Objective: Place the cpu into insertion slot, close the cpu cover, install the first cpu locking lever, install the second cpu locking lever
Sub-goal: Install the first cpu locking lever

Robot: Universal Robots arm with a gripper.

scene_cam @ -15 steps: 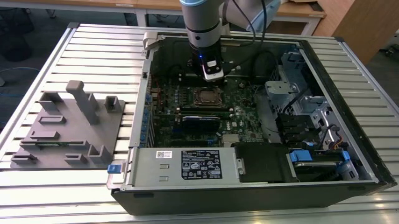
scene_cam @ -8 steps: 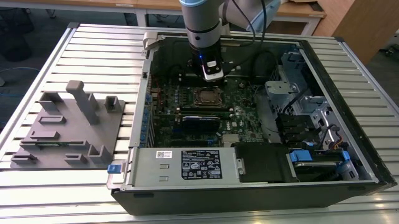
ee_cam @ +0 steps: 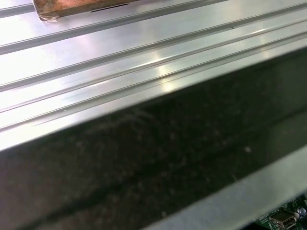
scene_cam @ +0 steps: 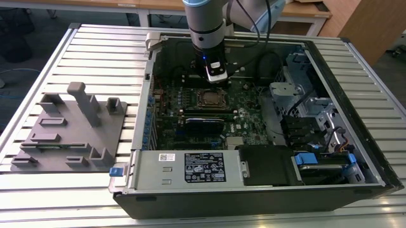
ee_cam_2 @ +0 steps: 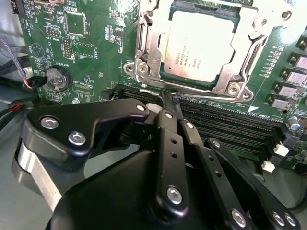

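Black gripper (ee_cam_2: 169, 103) linkage sits closest to my lens in the second wrist view, its fingers drawn together with nothing between them, tips hovering just over the near edge of the insertion slot (ee_cam_2: 204, 48). Beyond them I see the cpu (ee_cam_2: 201, 45) seated flat in that slot, with the cpu cover (ee_cam_2: 148, 48) lying down around it, its window framing the pale chip top. From the exterior view, my arm reaches down into the open computer case (scene_cam: 374, 156), just behind the slot (scene_cam: 210, 99).
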